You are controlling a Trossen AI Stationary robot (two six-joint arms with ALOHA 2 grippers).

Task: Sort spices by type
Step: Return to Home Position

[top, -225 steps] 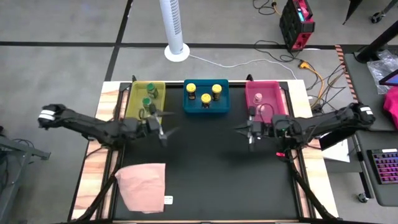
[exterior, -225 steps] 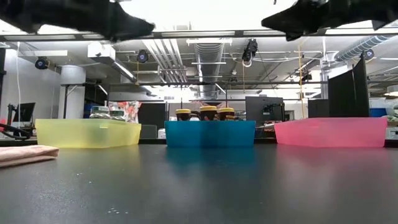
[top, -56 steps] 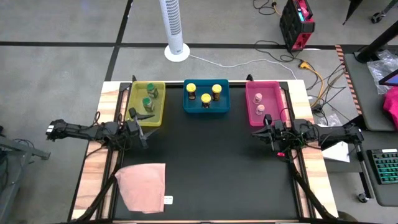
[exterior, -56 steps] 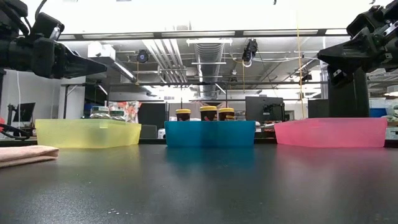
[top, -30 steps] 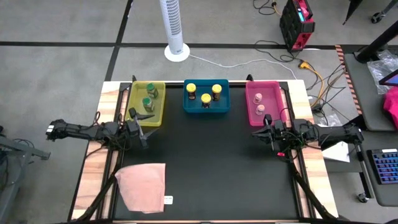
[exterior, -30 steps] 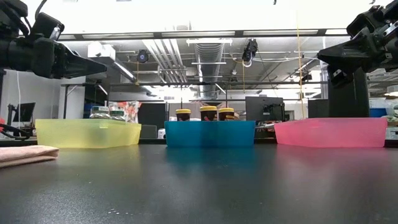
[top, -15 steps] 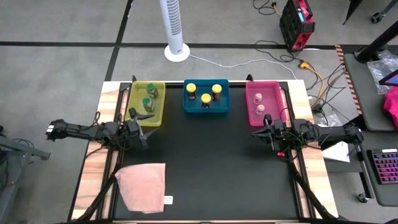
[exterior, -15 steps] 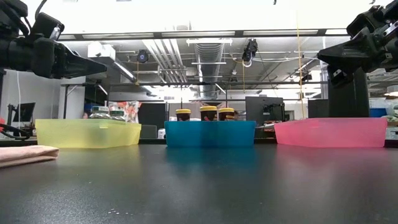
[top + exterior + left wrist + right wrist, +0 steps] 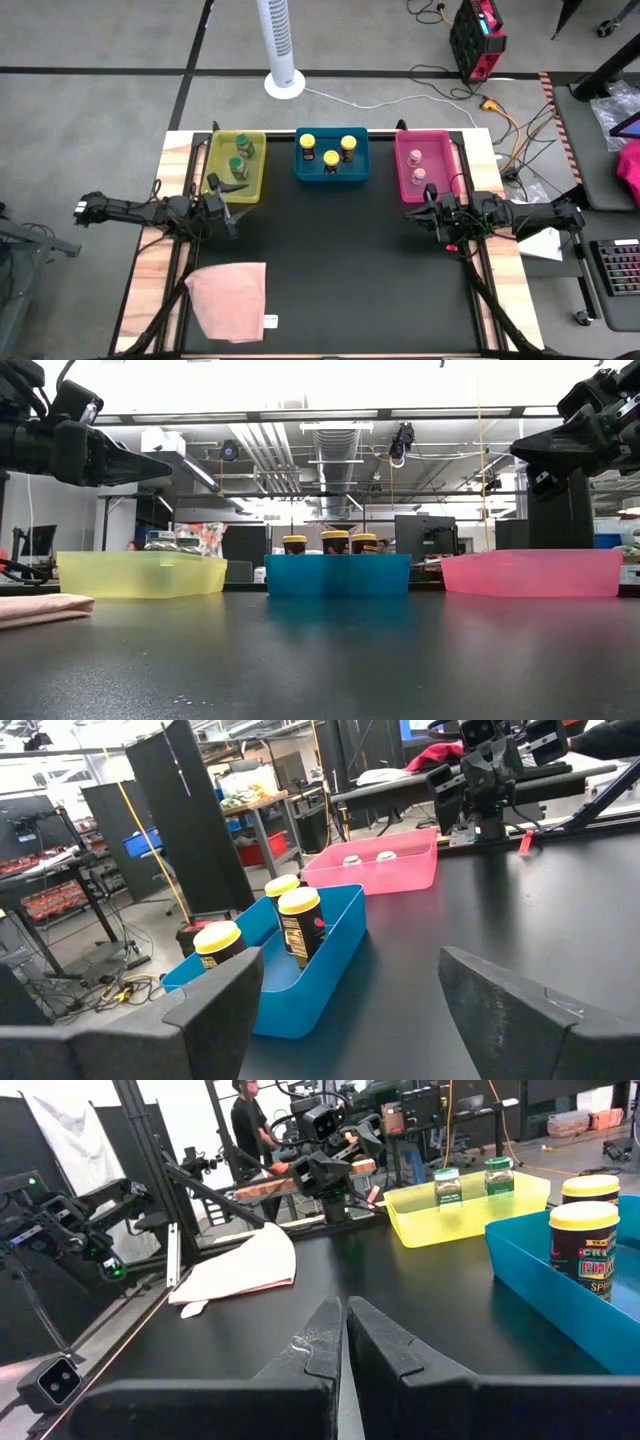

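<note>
Two green-lidded spice jars [image 9: 241, 155] stand in the yellow bin [image 9: 217, 170]. Three yellow-lidded jars [image 9: 330, 148] stand in the blue bin [image 9: 332, 176], and two pink-lidded jars [image 9: 416, 165] stand in the pink bin [image 9: 436, 160]. My left gripper [image 9: 236, 208] hovers open above the table just in front of the yellow bin; its wrist view [image 9: 350, 1020] looks toward the blue and pink bins. My right gripper [image 9: 408, 212] is shut, in the air in front of the pink bin; its wrist view [image 9: 343, 1330] shows the fingers together.
A pink cloth [image 9: 230, 298] lies on the near left part of the black mat [image 9: 350, 270]. The three bins line the mat's far edge. A white tower fan [image 9: 280, 45] stands on the floor beyond the table. A person [image 9: 245, 1125] shows in the room behind.
</note>
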